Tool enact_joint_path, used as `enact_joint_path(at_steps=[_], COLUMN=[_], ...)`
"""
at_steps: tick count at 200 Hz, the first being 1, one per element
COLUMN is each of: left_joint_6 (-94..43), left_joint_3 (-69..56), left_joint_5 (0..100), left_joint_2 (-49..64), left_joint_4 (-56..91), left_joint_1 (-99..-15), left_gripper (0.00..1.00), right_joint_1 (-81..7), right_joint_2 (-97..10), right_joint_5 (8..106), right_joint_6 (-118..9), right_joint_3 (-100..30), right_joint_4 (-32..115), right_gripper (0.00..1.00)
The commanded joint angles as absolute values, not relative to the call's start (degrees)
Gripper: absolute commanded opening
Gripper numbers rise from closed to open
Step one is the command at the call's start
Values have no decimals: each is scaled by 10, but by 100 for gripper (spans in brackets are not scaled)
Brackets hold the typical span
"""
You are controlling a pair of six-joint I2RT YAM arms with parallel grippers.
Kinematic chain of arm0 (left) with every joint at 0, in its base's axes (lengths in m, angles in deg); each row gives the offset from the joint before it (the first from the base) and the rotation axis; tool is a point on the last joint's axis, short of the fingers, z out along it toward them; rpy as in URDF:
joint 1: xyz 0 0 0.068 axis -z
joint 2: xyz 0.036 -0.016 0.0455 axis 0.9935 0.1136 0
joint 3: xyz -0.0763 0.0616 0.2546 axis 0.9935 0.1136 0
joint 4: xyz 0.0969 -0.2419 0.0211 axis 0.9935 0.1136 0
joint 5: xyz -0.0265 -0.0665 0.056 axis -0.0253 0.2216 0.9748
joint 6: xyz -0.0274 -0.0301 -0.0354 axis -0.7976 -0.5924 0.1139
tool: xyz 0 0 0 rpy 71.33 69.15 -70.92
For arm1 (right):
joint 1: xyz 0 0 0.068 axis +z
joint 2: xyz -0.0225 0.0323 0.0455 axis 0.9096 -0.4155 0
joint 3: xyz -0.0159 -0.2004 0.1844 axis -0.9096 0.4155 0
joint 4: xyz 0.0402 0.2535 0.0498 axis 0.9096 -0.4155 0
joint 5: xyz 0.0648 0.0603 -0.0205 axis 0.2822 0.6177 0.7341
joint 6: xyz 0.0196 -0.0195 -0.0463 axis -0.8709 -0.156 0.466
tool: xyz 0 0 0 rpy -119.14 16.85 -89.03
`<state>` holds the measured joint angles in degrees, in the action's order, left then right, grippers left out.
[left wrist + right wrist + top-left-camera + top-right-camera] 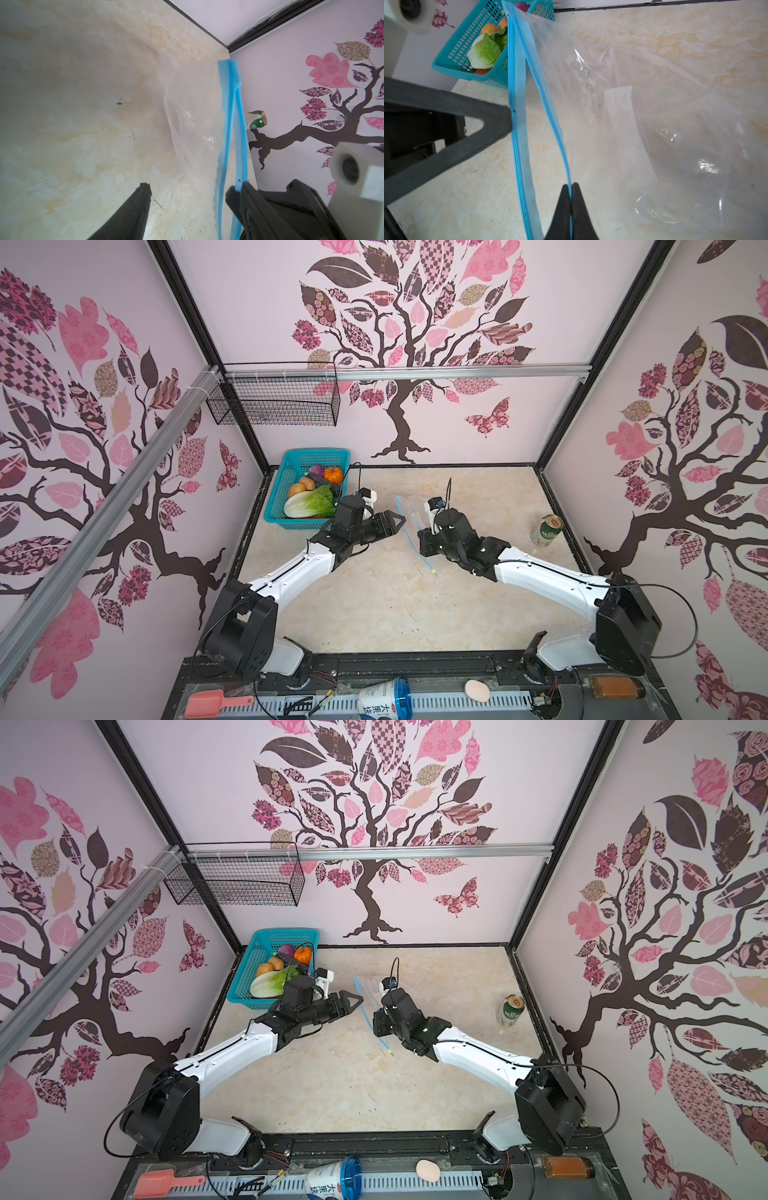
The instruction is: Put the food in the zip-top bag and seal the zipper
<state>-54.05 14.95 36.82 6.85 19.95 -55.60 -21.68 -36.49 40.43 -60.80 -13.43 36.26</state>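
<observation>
Barely begun: right hand (571, 186) clamps one zipper (517, 124) lip, left hand (190, 187) fingers apart; zip-top bag (654, 108) empty, food (314, 501) in the basket (291, 463) at the surface's (374, 605) ten o'clock.

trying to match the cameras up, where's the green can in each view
top view: can by the table's right edge
top view: can at that same edge
left wrist: can just behind the blue zip strip
right wrist: not in it
shared: blue zip strip, in all four
</observation>
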Motion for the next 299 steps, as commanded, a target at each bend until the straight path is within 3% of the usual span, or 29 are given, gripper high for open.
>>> enact_joint_path(at_steps=[1,36,70,85,120,157,196,206,229,254,273,299], left_joint_6=[-550,-541,-540,-528,-496,-482,-478,-478,-466,-457,-453,-403], left_joint_3=[168,127,110,107,79,34,-5,-6,-6,3,18,0], left_joint_5=[372,378,392,404,422,360,288,287,305,318,324,392], left_joint_2=[65,108,141,142,149,200,277,282,266,221,176,131], left_joint_4=[164,161,175,188,228,230,236,243,277,317,328,383], left_joint_1=[-541,-505,-498,-495,-481,-465,-463,-463,-466,-496,-541,-594], left_gripper=[70,66,16,0,0,0,10,18,50,71,81,86], right_joint_1=[-219,-220,-223,-224,-223,-223,-223,-223,-225,-236,-258,-295], right_joint_2=[-345,-335,-300,-273,-208,-161,-176,-188,-212,-232,-241,-247], right_joint_5=[426,427,350,283,205,239,341,347,345,347,379,437], right_joint_6=[-618,-619,-583,-554,-524,-557,-624,-635,-640,-641,-647,-659], right_joint_3=[-140,-131,-134,-144,-176,-175,-114,-99,-77,-69,-58,-36], right_joint_4=[374,375,328,296,236,198,222,235,272,308,338,380], right_gripper=[0,0,0,0,0,0,0,0,0,0,0,0])
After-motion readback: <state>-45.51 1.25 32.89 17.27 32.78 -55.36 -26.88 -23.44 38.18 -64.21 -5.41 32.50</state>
